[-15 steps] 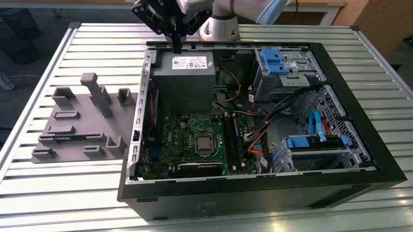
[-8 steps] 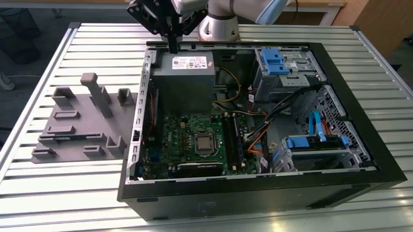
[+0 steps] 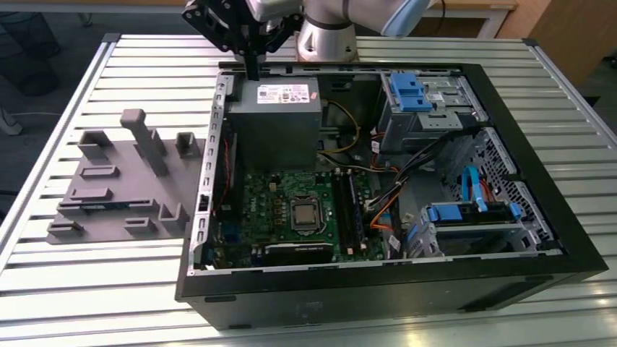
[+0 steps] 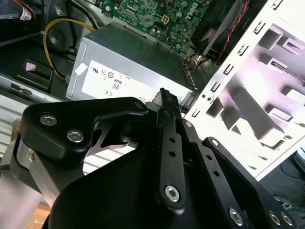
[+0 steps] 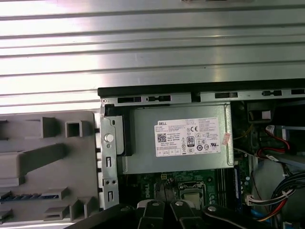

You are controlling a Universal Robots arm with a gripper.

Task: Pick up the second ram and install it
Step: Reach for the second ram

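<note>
The second ram (image 5: 28, 196) is a thin blue stick lying in a slot of the grey tray (image 3: 115, 181), outside the case on the exterior view's left; in the exterior view it is a dark strip (image 3: 95, 205). My gripper (image 3: 253, 71) hangs above the far end of the open computer case, over the grey power supply (image 3: 273, 108), well away from the ram. Its black fingers (image 5: 153, 210) are shut with nothing between them. The green motherboard (image 3: 289, 210) with its long memory slots (image 3: 345, 210) lies in the case on the near side of the power supply.
The black case (image 3: 386, 289) sits on a slatted metal table (image 3: 58, 289). Drive cages with blue clips (image 3: 417, 90) and loose cables (image 3: 386, 210) occupy the exterior view's right half. The tray (image 5: 47, 157) carries several upright blocks (image 3: 144, 137). The case's metal wall (image 3: 214, 144) separates tray and motherboard.
</note>
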